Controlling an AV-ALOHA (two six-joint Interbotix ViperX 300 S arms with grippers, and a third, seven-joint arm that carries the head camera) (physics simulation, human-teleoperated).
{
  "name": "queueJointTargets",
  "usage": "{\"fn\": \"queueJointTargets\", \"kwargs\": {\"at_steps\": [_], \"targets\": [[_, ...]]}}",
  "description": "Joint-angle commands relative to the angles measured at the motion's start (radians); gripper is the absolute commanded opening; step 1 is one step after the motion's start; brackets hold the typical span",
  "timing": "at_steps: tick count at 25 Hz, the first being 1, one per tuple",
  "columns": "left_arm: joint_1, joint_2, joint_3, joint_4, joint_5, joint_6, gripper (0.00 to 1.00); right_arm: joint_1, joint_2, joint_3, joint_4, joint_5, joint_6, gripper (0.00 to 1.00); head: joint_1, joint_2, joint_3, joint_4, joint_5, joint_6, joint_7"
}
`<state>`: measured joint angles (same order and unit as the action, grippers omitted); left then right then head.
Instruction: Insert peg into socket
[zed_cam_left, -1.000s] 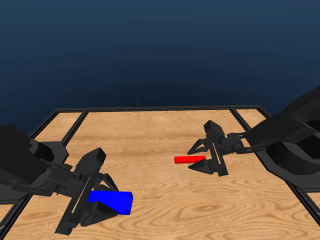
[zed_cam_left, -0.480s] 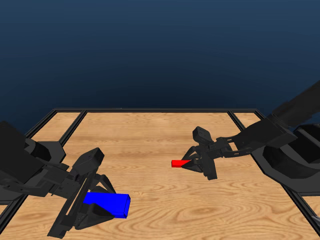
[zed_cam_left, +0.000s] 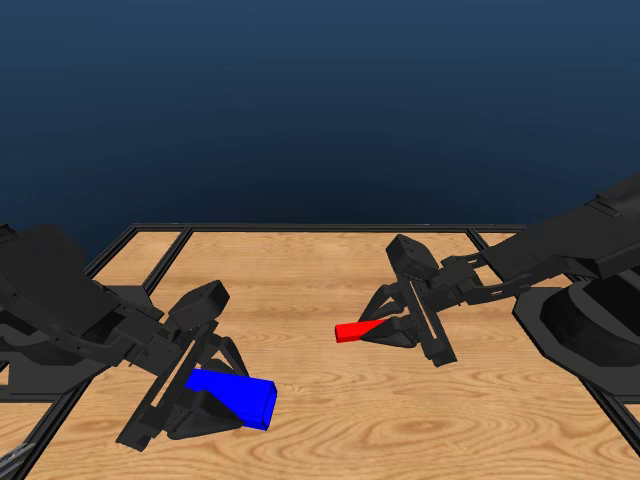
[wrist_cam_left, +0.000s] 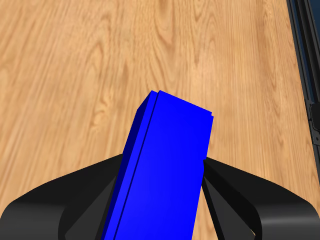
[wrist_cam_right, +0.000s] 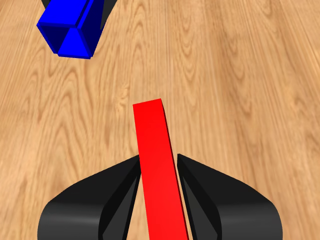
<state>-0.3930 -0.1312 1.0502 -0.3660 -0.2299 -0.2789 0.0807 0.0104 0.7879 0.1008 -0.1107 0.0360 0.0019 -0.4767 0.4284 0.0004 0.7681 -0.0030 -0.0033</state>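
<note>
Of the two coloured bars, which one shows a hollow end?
The blue block, gripped by the left hand: the right wrist view shows its open square end. The thin red bar in the right hand has a closed end.

Worktop (zed_cam_left: 330, 420): light wood with visible grain
Frame (zed_cam_left: 300, 229): black rails bordering the worktop
Backdrop (zed_cam_left: 300, 100): plain dark blue

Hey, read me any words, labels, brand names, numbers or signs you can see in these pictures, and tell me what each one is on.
None: no view shows any readable text.
The peg is plain red, held in the right gripper.
The socket is plain blue, held in the left gripper.
The table shows only wood grain, and the black arms carry no markings that can be seen.
</note>
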Motion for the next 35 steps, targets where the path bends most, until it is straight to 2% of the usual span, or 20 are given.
{"fn": "queueJointTargets", "kwargs": {"at_steps": [1, 2, 3, 4, 5, 6, 10, 11, 12, 13, 14, 17, 18, 21, 23, 25, 31, 32, 34, 35], "targets": [[0.029, -0.064, -0.033, 0.054, 0.022, 0.024, 0.00, 0.031, -0.025, -0.093, -0.054, 0.137, 0.049, 0.00, 0.014, -0.019, -0.004, 0.004, -0.010, 0.003, 0.001], [0.051, -0.087, -0.045, 0.115, 0.110, -0.018, 0.00, 0.042, -0.021, -0.108, -0.057, 0.150, 0.043, 0.00, 0.017, -0.021, -0.004, 0.005, -0.010, 0.004, 0.002], [0.068, -0.091, -0.026, 0.120, 0.120, -0.029, 0.00, 0.042, -0.031, -0.138, -0.083, 0.184, 0.069, 0.00, 0.018, -0.021, -0.004, 0.005, -0.010, 0.005, 0.002], [0.086, -0.135, -0.075, 0.130, 0.133, -0.035, 0.00, 0.047, -0.020, -0.143, -0.073, 0.181, 0.058, 0.00, 0.020, -0.021, -0.004, 0.006, -0.008, 0.008, 0.004], [0.098, -0.196, -0.074, 0.167, 0.236, -0.087, 0.00, 0.055, -0.018, -0.188, -0.106, 0.216, 0.112, 0.00, 0.022, -0.021, -0.003, 0.007, -0.008, 0.010, 0.005], [0.108, -0.154, -0.060, 0.200, 0.180, -0.092, 0.00, 0.066, -0.021, -0.198, -0.128, 0.240, 0.118, 0.00, 0.024, -0.021, -0.003, 0.008, -0.008, 0.010, 0.006], [0.128, -0.204, -0.152, 0.357, 0.391, -0.198, 0.00, 0.088, 0.004, -0.255, -0.180, 0.288, 0.172, 0.00, 0.029, -0.020, -0.003, 0.010, -0.007, 0.011, 0.006], [0.133, -0.220, -0.134, 0.385, 0.357, -0.197, 0.00, 0.092, 0.014, -0.266, -0.200, 0.305, 0.196, 0.00, 0.030, -0.020, -0.003, 0.010, -0.008, 0.013, 0.007], [0.133, -0.233, -0.162, 0.433, 0.382, -0.270, 0.00, 0.097, 0.010, -0.288, -0.221, 0.323, 0.214, 0.00, 0.030, -0.020, -0.003, 0.010, -0.009, 0.014, 0.007], [0.128, -0.226, -0.197, 0.525, 0.521, -0.350, 0.00, 0.099, 0.011, -0.301, -0.226, 0.330, 0.218, 0.00, 0.030, -0.020, -0.002, 0.010, -0.009, 0.014, 0.007], [0.133, -0.217, -0.201, 0.526, 0.541, -0.355, 0.00, 0.106, 0.022, -0.304, -0.248, 0.351, 0.237, 0.00, 0.030, -0.020, -0.002, 0.010, -0.009, 0.014, 0.007], [0.107, -0.241, -0.255, 0.680, 0.657, -0.510, 0.00, 0.116, 0.018, -0.363, -0.296, 0.380, 0.277, 0.00, 0.028, -0.020, -0.002, 0.010, -0.010, 0.014, 0.007], [0.084, -0.210, -0.271, 0.720, 0.736, -0.545, 0.00, 0.118, 0.021, -0.372, -0.305, 0.391, 0.286, 0.00, 0.028, -0.020, -0.002, 0.010, -0.010, 0.014, 0.007], [0.051, -0.202, -0.321, 0.834, 0.834, -0.692, 0.00, 0.121, 0.032, -0.410, -0.339, 0.416, 0.307, 0.00, 0.030, -0.019, -0.002, 0.011, -0.008, 0.017, 0.010], [0.016, -0.223, -0.330, 0.902, 0.852, -0.809, 0.00, 0.119, 0.038, -0.423, -0.359, 0.428, 0.322, 0.00, 0.030, -0.017, -0.003, 0.011, -0.009, 0.018, 0.010], [-0.008, -0.202, -0.335, 0.957, 0.913, -0.880, 0.00, 0.112, 0.039, -0.437, -0.371, 0.426, 0.332, 0.00, 0.031, -0.016, -0.004, 0.011, -0.011, 0.018, 0.008], [-0.068, -0.168, -0.340, 1.068, 1.037, -1.040, 0.00, 0.072, 0.065, -0.453, -0.381, 0.392, 0.336, 0.00, 0.034, -0.012, -0.009, 0.013, -0.023, 0.023, 0.002], [-0.078, -0.155, -0.319, 1.086, 1.049, -1.068, 0.00, 0.074, 0.068, -0.445, -0.384, 0.397, 0.331, 0.00, 0.034, -0.011, -0.010, 0.013, -0.025, 0.024, 0.001], [-0.101, -0.163, -0.349, 1.114, 1.084, -1.110, 0.00, 0.058, 0.065, -0.449, -0.375, 0.386, 0.324, 0.00, 0.035, -0.011, -0.011, 0.013, -0.030, 0.025, -0.002], [-0.106, -0.152, -0.330, 1.125, 1.091, -1.129, 0.00, 0.057, 0.066, -0.455, -0.371, 0.375, 0.320, 0.00, 0.035, -0.011, -0.011, 0.013, -0.032, 0.026, -0.002]]}}
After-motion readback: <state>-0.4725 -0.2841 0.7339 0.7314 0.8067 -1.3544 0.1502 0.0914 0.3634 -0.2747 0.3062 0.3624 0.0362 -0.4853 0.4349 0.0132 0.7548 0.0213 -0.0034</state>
